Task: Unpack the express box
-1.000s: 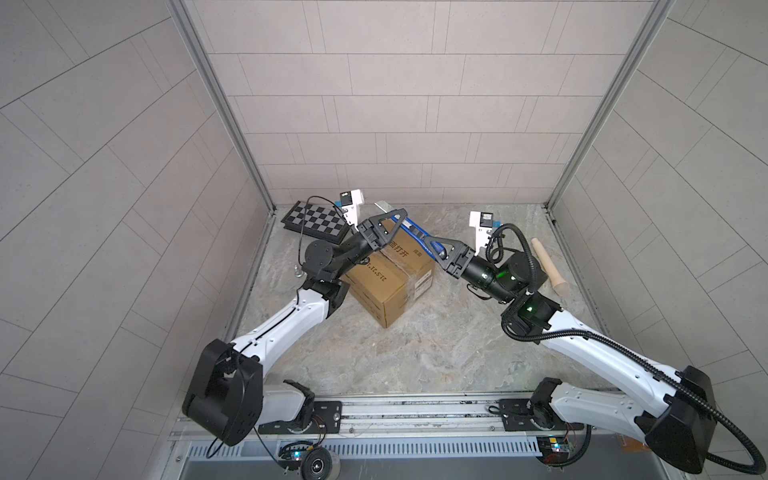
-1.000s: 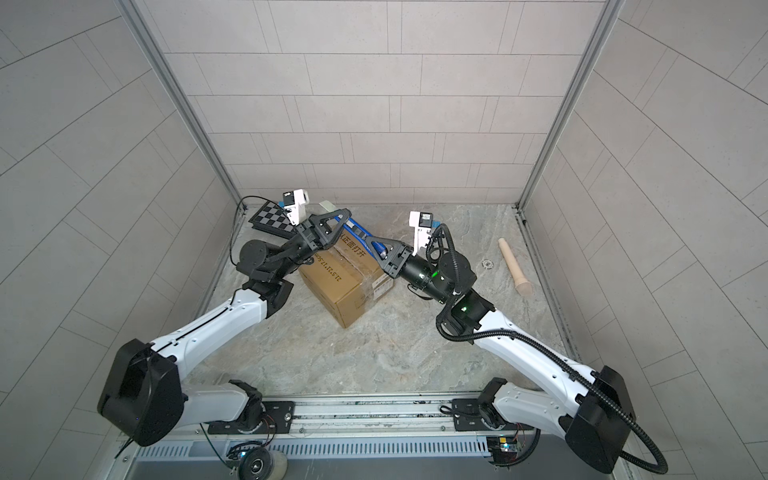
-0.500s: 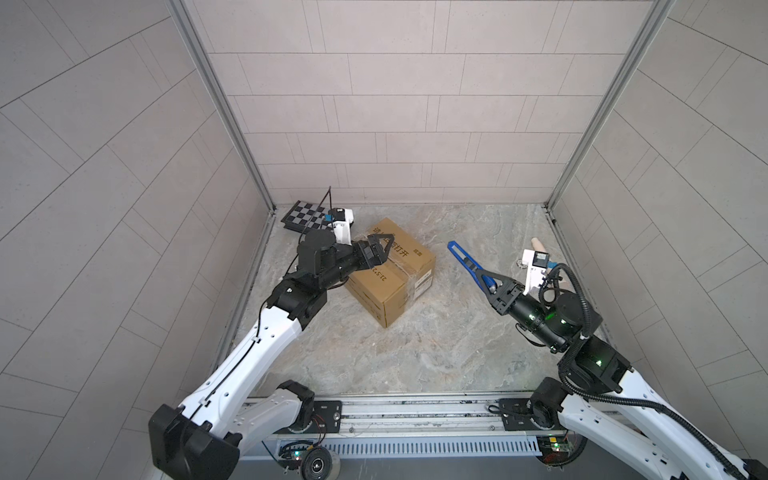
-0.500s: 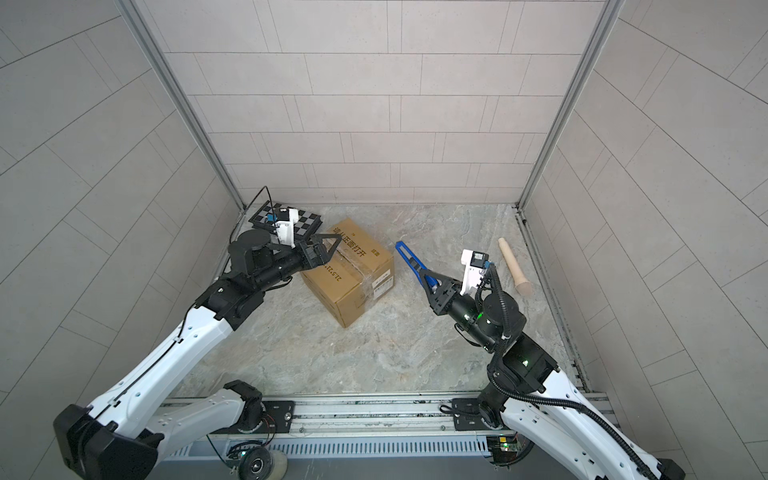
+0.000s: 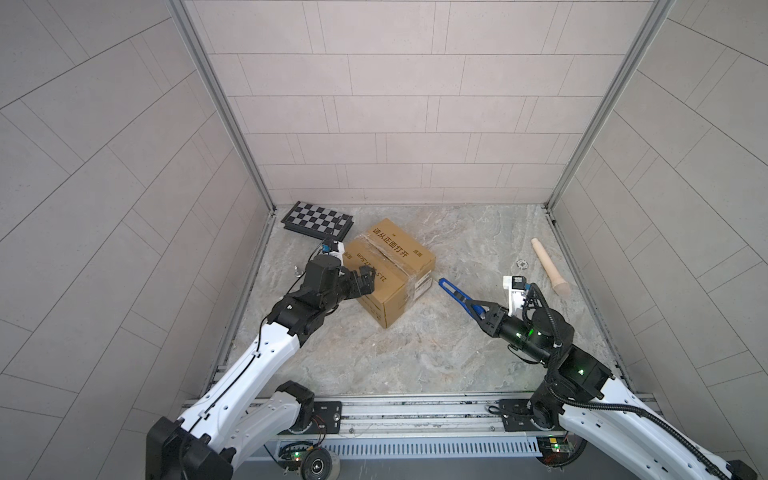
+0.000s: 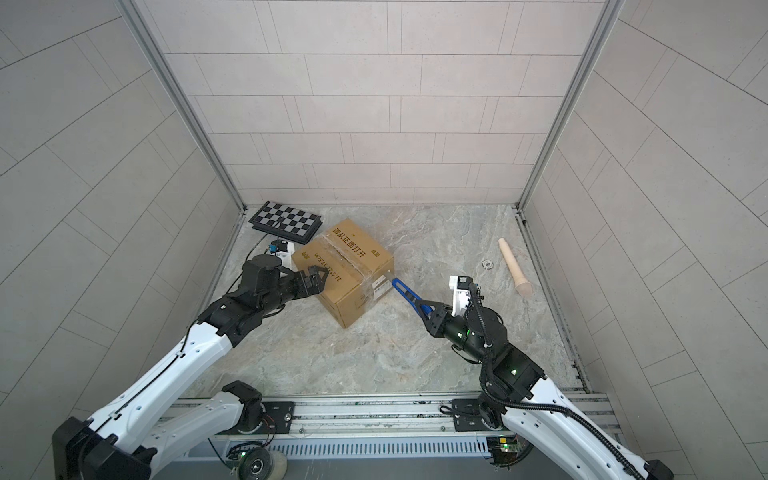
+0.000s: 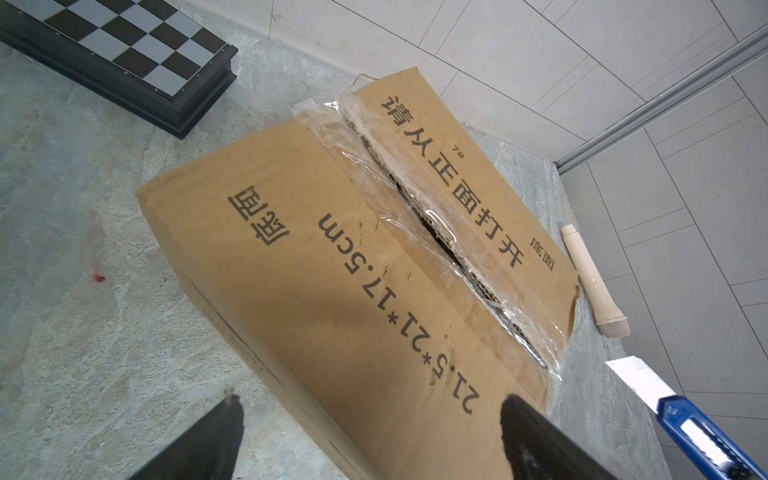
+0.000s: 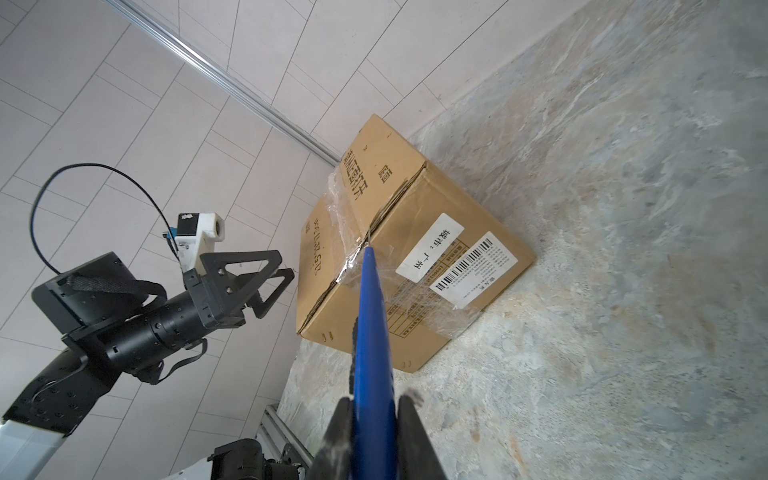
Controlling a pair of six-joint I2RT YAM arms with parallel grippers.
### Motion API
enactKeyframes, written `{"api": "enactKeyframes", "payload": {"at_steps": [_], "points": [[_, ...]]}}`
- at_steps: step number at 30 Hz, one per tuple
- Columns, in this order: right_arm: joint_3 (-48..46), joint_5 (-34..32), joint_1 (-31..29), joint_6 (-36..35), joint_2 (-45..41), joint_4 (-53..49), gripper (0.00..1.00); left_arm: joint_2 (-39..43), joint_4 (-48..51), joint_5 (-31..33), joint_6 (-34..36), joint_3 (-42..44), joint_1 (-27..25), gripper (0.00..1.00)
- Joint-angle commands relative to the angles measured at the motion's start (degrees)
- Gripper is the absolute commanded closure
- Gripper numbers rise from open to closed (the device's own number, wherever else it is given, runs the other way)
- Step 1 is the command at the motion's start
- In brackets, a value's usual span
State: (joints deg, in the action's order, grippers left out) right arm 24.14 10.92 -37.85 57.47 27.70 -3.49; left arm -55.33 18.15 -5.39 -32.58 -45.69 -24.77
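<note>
This is looking like a robot lab test cell, not anybody's home. A left arm [image 5: 266,353] and a right arm [image 5: 623,409] are sitting on a metal rail [image 5: 415,411] along the near edge. Pale tiled panels [image 5: 395,104] are boxing in the stone-look worktop [image 5: 415,353] on the left, far and right sides, with aluminium posts [image 5: 224,108] running up the far corners. A chequered board [image 5: 318,219] is lying far left (green status lights [image 5: 530,332] are glowing too).

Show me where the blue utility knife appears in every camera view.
Both top views: blue plastic utility knife right of brown cardboard express box, tip near it.
Left wrist: knife beyond box's taped end.
Right wrist: knife in right pincer, aimed at box.
Shared landmark: the box.
</note>
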Motion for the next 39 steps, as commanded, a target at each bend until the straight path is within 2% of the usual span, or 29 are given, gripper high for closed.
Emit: {"api": "enactKeyframes", "payload": {"at_steps": [1,39], "points": [[-0.4,0.8,-0.1,1.9,0.4,4.7,1.00,1.2,-2.1,0.9,-0.1,0.8,0.2,0.00],[-3.3,-0.3,0.1,3.6,5.0,12.7,1.00,0.8,-5.6,-1.8,-2.2,3.0,0.2,0.00]]}}
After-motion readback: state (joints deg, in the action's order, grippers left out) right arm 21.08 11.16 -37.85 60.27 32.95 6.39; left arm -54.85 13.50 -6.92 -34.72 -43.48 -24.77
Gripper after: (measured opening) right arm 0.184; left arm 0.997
